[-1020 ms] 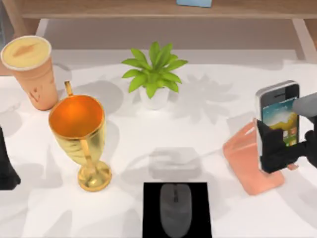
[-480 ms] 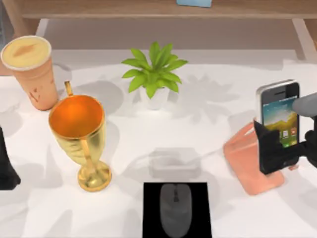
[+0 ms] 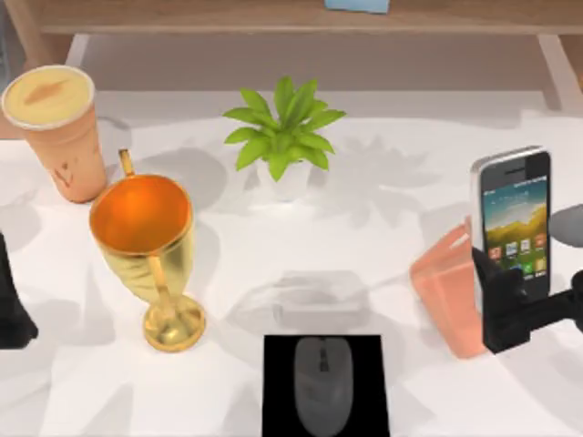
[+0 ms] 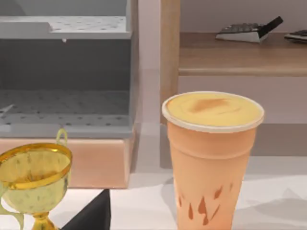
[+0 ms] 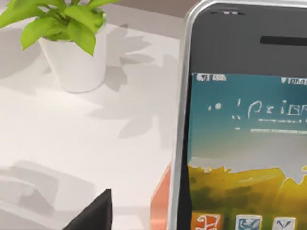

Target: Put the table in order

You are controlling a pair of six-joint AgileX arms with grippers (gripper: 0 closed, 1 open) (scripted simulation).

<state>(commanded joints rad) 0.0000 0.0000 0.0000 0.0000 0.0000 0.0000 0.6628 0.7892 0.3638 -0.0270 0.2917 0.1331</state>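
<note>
Desk: broad white top carrying everything; the phone on its right side looks to be the piece in hand.
Mouse: nearest edge, on a black mat, cut off below.
Right gripper: at the right edge, low against the phone; whether the jaws pinch it or stand spread, I cannot tell.
Phone: upright on an orange stand, touching it. Judged light, stiff, glassy and slippery; best taken by its side edges, low down.
Left gripper: parked at the left edge; jaws' state cannot be told.
Gold cup: left of centre, upright, top-heavy by the look.
Paper cup: far left, full.
Plant: far middle, in a white pot.
Shelf: wooden, beyond the desk; a blue thing on it is cut off.
Hard to read: a faint grey shape just beyond the mat.
</note>
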